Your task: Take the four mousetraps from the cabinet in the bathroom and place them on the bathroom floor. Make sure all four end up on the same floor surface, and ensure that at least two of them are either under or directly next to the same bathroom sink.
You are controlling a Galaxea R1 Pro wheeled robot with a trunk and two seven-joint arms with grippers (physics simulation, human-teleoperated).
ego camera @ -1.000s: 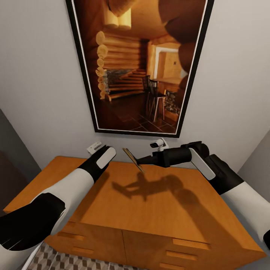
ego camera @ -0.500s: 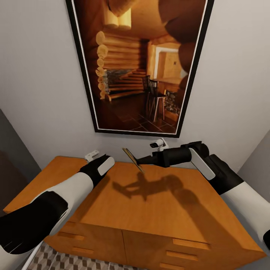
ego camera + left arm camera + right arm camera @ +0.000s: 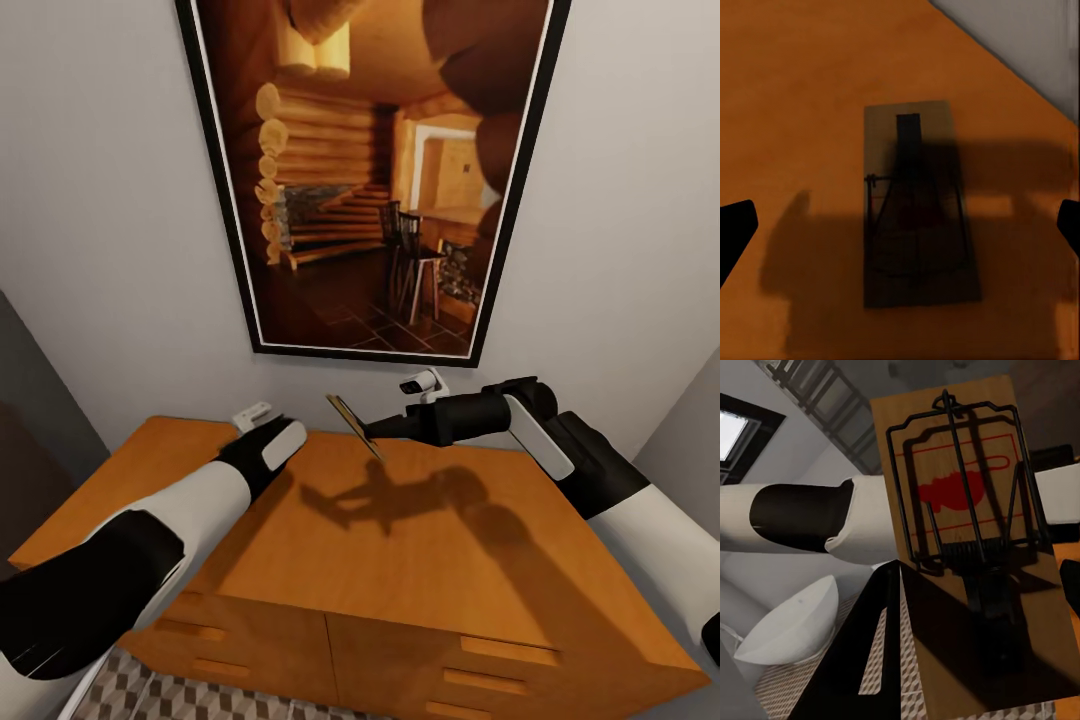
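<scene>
**One mousetrap lifted, one lying flat on the cabinet**

Head view: the right gripper [image 3: 372, 430] is closed on a mousetrap [image 3: 352, 423], held above the cabinet [image 3: 420, 560] near its back edge. The board is tilted, its long axis slanting from upper left to lower right. The left gripper [image 3: 262, 432] hangs over the cabinet's back-left part, below a framed picture [image 3: 370, 170].

Left wrist view: a second mousetrap [image 3: 919, 206] lies flat on the orange-brown top, between the widely spread fingertips [image 3: 735, 229], touched by neither. Its long axis runs toward the wall edge.

Right wrist view: the gripped mousetrap [image 3: 975, 532] stands on end, wire frame and red mark facing the camera; patterned bathroom floor [image 3: 900, 679] shows below.
</scene>
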